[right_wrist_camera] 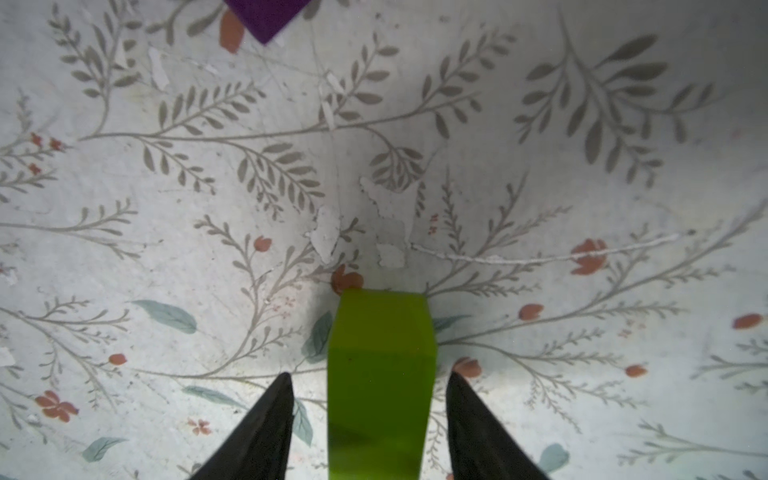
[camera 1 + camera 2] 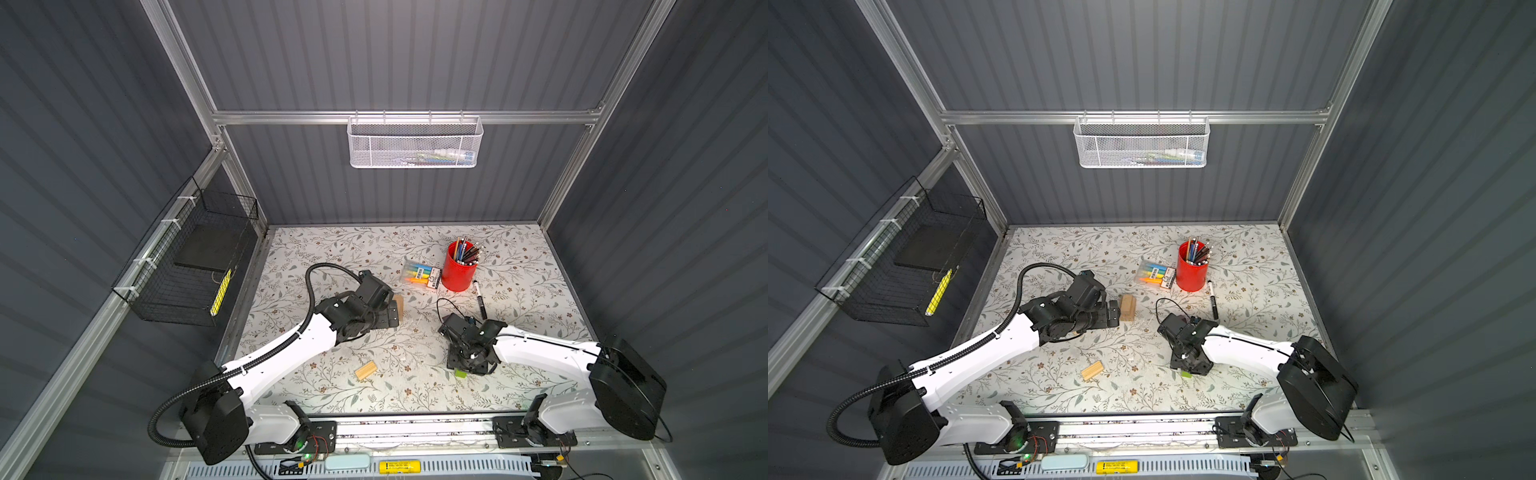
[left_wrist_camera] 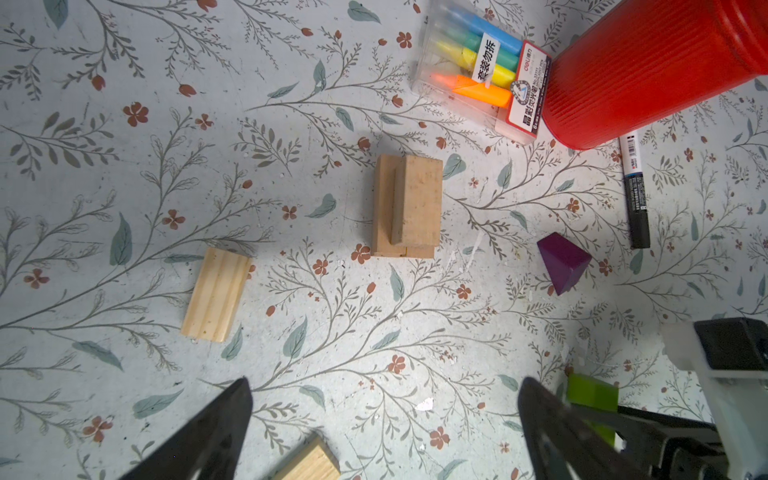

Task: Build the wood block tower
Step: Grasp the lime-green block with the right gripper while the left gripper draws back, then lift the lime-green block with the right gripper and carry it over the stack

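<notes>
1 highlighter pack (image 3: 478, 70) labelled "套装勿拆" near the tower (image 3: 409, 203).

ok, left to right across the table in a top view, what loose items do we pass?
loose tan block → tan block stack → highlighter pack → red pencil cup → black marker. Skipped the green block: it sits in line with the cup.

Left end effector (image 3: 384, 395) spread wide; right end effector (image 1: 370, 378) half-parted.
</notes>
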Robot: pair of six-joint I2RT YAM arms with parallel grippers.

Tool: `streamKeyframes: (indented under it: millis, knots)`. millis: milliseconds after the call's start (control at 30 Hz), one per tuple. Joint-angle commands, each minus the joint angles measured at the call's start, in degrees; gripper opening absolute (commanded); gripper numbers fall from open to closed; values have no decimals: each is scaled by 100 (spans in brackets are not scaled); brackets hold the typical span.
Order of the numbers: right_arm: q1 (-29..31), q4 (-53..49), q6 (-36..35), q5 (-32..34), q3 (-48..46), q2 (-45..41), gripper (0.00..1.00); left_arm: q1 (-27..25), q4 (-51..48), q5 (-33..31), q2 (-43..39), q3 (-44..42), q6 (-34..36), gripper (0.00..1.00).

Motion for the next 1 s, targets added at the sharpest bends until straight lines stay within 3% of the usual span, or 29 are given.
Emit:
streamKeyframes:
  millis: [0, 733, 967]
  knots:
    - [9, -34, 74, 219, -54, 24, 55, -19, -123, -107, -160, -74, -18, 100]
    - [16, -192, -421, 194, 259, 351, 26, -7, -96, -230, -196, -135, -58, 100]
    - [18, -729, -512, 254, 876, 110, 25, 71, -130, -383, -412, -167, 12, 100]
